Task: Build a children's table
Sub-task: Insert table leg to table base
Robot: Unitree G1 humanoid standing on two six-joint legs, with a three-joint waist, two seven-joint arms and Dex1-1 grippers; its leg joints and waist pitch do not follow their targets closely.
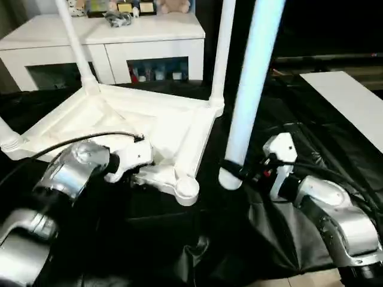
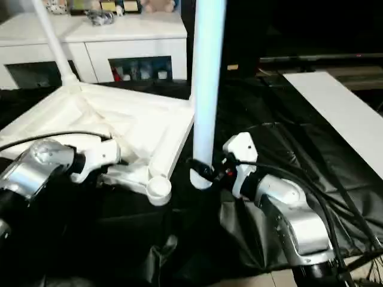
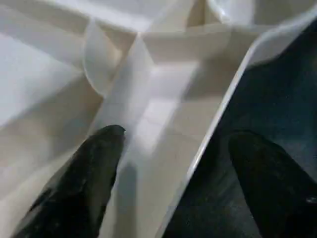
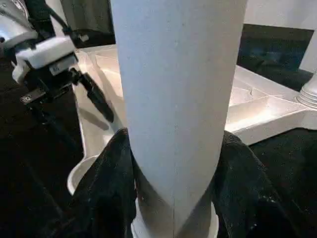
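Head stereo pair looks forward-down, sharing upturned tabletop (image 1: 137, 119) at 11 o'clock. Left wrist: close on rim rib. Right wrist: pressed near held leg (image 4: 176, 99), facing tabletop.

Count: one white ribbed tabletop (image 1: 143, 128), upside down. Four white tube legs: three standing in corner sockets (image 1: 75, 42) (image 1: 221, 54) (image 1: 6, 136), one loose (image 1: 254, 84). One empty corner socket (image 1: 187, 188). Two end effectors (image 1: 139, 174) (image 1: 232, 170). One flat white board (image 1: 350, 101). One white cabinet (image 1: 108, 45)
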